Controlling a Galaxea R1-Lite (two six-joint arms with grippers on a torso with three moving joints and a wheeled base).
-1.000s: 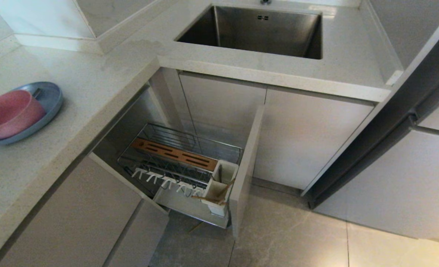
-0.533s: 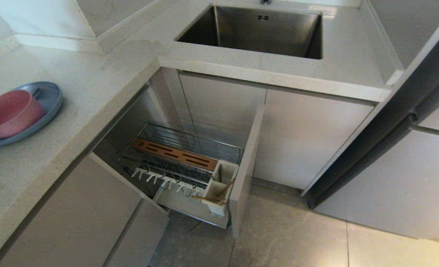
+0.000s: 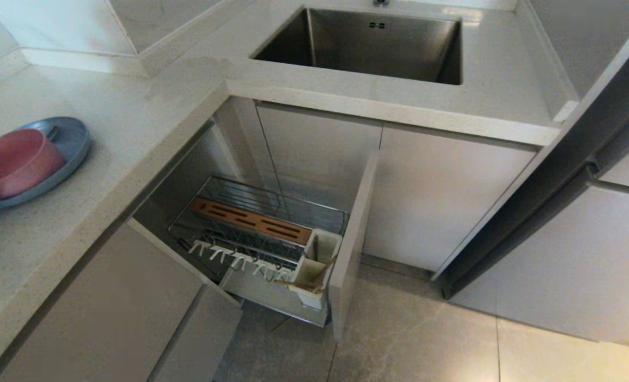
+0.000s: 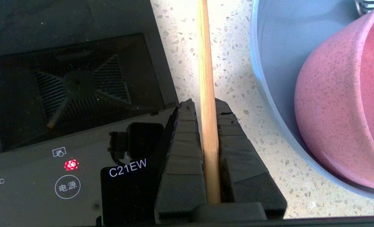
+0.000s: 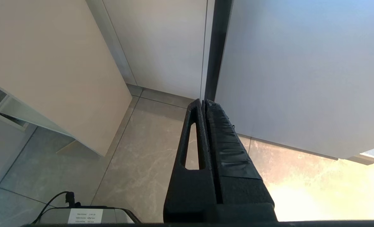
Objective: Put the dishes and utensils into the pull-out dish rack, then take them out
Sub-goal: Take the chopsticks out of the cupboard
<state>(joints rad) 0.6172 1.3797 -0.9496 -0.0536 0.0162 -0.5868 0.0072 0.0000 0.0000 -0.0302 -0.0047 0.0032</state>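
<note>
Wooden chopstick (image 4: 207, 94) clamped lengthwise between the left gripper (image 4: 202, 108) pads, above speckled countertop (image 4: 234, 78), between a black induction cooktop (image 4: 73, 82) and the blue plate (image 4: 269, 47) carrying the pink bowl (image 4: 347, 104). Pull-out dish rack (image 3: 256, 223) open below the counter, well apart, white utensil cup (image 3: 314, 265) at its front corner. Right gripper (image 5: 205, 104) pressed closed, empty, parked over floor. Thin grip; could pivot or slip during transfer. Far tip cut off; second stick unclear; neither arm visible from the head.
</note>
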